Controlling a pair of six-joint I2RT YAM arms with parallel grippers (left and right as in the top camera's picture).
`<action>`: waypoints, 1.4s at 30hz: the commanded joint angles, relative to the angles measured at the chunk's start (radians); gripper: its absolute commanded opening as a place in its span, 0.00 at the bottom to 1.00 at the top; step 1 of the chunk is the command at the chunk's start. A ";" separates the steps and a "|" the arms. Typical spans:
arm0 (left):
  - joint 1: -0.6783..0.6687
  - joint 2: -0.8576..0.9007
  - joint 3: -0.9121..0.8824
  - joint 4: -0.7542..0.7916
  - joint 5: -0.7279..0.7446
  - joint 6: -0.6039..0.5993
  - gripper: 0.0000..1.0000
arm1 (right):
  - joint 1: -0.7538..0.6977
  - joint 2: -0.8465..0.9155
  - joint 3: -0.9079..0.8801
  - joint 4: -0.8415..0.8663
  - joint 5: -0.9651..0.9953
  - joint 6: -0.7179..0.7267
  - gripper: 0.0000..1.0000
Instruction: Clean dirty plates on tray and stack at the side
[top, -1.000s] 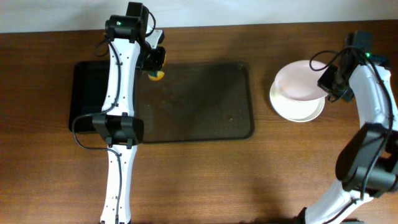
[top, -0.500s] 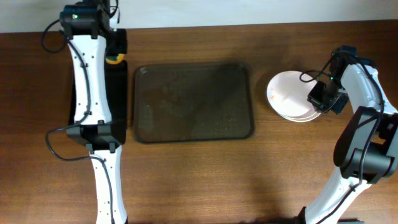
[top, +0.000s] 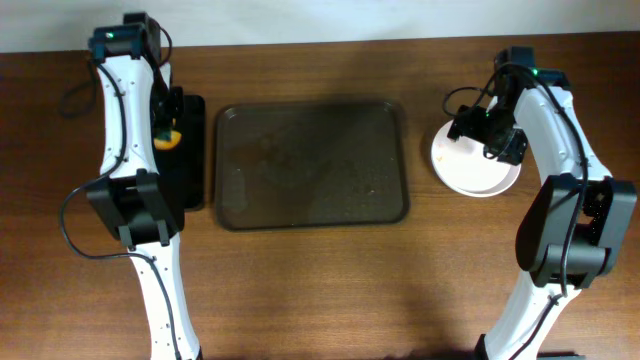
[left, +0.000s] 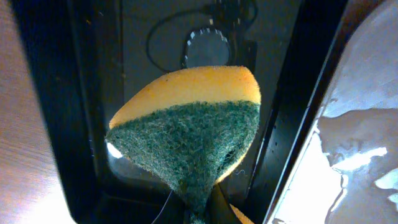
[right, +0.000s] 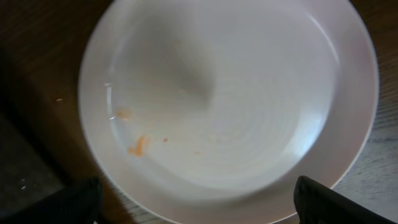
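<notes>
The dark brown tray (top: 310, 165) lies mid-table with no plates on it, only specks and wet streaks. White plates (top: 480, 175) sit stacked on the table to its right. The top plate (right: 230, 93) carries small orange smears (right: 140, 146) near its left rim. My right gripper (top: 478, 125) hovers over the stack, open, its dark fingertips (right: 336, 202) spread narrower than the plate and holding nothing. My left gripper (top: 166, 125) is shut on a yellow sponge (left: 193, 130) with a green scouring face, held over the small black tray (top: 193, 170).
The black tray (left: 93, 93) lies close against the brown tray's left rim (left: 360, 124). Bare wooden table stretches in front of both trays and between the brown tray and the plates. A pale wall edge runs along the back.
My left arm carried the sponge off the brown tray leftward to over the black tray. My right gripper set its plate down on the stack, opened and moved left over the stack.
</notes>
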 joint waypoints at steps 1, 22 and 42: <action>-0.003 -0.017 -0.078 0.018 -0.011 -0.014 0.12 | 0.019 -0.018 0.024 -0.015 0.013 -0.013 0.98; -0.026 -0.505 -0.041 -0.016 0.043 -0.018 0.99 | 0.105 -0.820 0.154 -0.258 -0.074 -0.091 0.98; -0.025 -0.505 -0.041 -0.016 0.043 -0.018 0.99 | 0.163 -1.914 -1.551 1.179 -0.025 -0.200 0.98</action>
